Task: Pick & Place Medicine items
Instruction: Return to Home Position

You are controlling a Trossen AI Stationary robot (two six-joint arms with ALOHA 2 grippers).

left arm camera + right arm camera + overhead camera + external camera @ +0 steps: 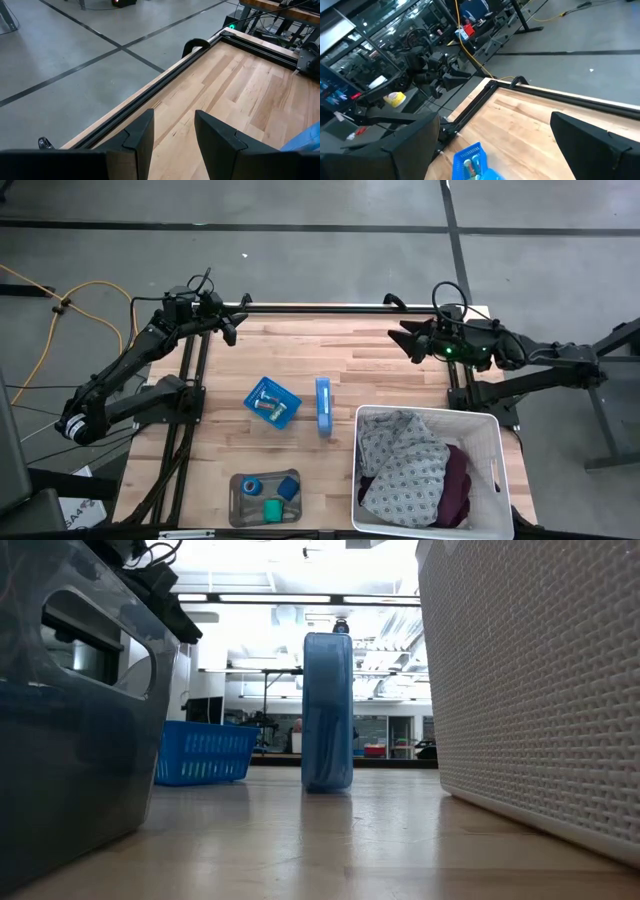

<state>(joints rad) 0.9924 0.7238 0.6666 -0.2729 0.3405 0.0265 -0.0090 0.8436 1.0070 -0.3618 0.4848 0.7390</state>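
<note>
A grey tray (238,502) near the table's front edge holds a blue roll (251,486), a green roll (272,507) and a small blue block (289,486). A blue basket (272,402) at mid-table holds small pale pieces (266,405); the right wrist view also shows this basket (469,159). A blue flat piece (323,406) stands on its edge beside it. My left gripper (232,327) hovers open over the table's far left corner, nothing between its fingers (142,132). My right gripper (408,340) hovers open by the far right edge, its fingers (420,135) wide apart.
A white laundry basket (490,480) with patterned and dark red cloth fills the near right corner. Black rails run along the table's far (320,308) and left edges. In the low view the grey tray (70,720) and the white basket (540,690) flank the upright blue piece (327,712).
</note>
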